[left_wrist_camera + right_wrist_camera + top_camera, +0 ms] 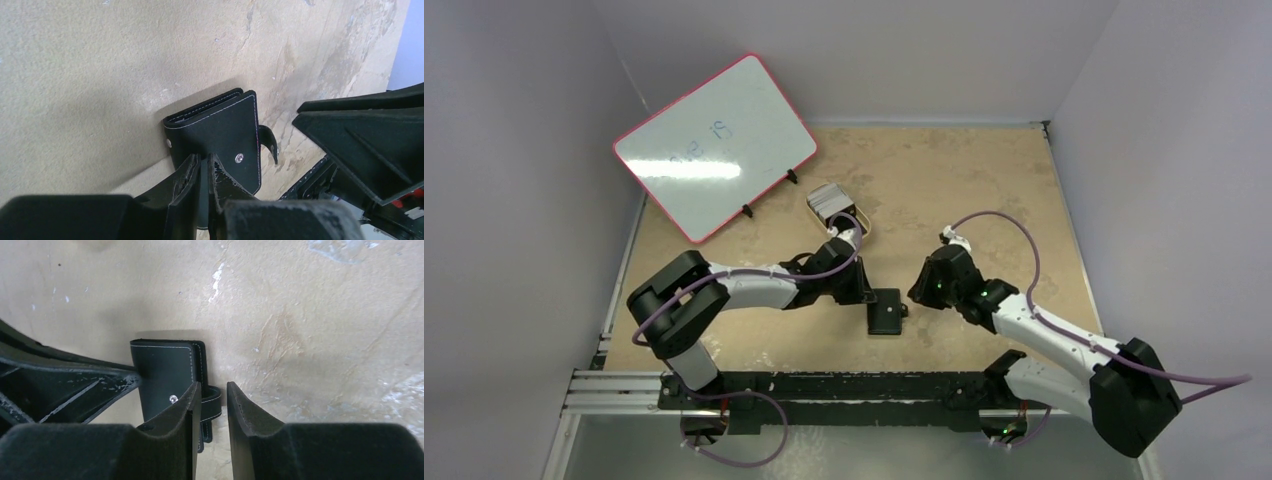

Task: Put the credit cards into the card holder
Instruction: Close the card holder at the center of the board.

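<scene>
- Table [984, 200]: a tan, scuffed surface. The card holder lies flat on it near the front, so a dragging claw could make the slim wallet skid rather than lift.
- Whiteboard [714, 145]: propped at the far left, well apart from the work. I judge it no hazard.
- Left gripper [204, 161]: the claw is narrow, its fingers nearly together over the card holder's near edge. I cannot tell whether it truly pinches the cover. If it nips both leaves, the wallet would not open.
- Right gripper [214, 388]: the claw is moderately parted and holds nothing, with the snap tab in its gap. Closing off-centre could miss the tab or shove the wallet out from under the left claw.
- Card holder [885, 312]: black and folded, lying between the two claws.
- Tin [861, 226]: just beyond the left wrist, where a swing of that arm could knock it.
- Credit cards [827, 197]: stacked in the tin, none in the wallet yet. The thin stack may fan or spill when picked.
- Snap tab [214, 402]: unfastened, curling loose from the wallet's edge.
</scene>
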Robot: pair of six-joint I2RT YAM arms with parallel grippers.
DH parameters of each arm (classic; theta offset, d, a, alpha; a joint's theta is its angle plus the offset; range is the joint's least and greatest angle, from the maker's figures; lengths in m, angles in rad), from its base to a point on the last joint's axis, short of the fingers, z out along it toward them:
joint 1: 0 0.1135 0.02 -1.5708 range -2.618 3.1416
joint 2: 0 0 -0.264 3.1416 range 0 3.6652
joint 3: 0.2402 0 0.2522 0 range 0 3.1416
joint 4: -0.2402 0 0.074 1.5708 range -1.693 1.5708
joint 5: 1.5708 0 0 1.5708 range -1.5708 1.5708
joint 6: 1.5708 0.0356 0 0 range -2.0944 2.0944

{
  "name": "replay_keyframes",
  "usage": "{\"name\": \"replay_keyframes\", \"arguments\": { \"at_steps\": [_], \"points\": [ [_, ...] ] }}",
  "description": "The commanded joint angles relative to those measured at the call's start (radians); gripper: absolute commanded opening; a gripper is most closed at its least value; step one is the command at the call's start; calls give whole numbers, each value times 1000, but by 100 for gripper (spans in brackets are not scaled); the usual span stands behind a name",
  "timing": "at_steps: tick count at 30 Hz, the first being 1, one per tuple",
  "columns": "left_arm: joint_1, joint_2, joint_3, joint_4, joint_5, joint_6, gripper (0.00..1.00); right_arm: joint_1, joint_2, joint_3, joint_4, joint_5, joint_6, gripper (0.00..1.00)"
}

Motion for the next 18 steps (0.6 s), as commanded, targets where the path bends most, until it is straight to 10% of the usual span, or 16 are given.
{"name": "replay_keyframes", "arguments": {
  "at_steps": [1, 18],
  "points": [
    [-10, 21, 23, 70, 10, -6, 9, -34, -32, -79, 170, -184, -4, 28],
    [-16, 39, 2, 77, -44, -20, 10, -59, -48, -158, 311, -338, 58, 25]
  ]
}}
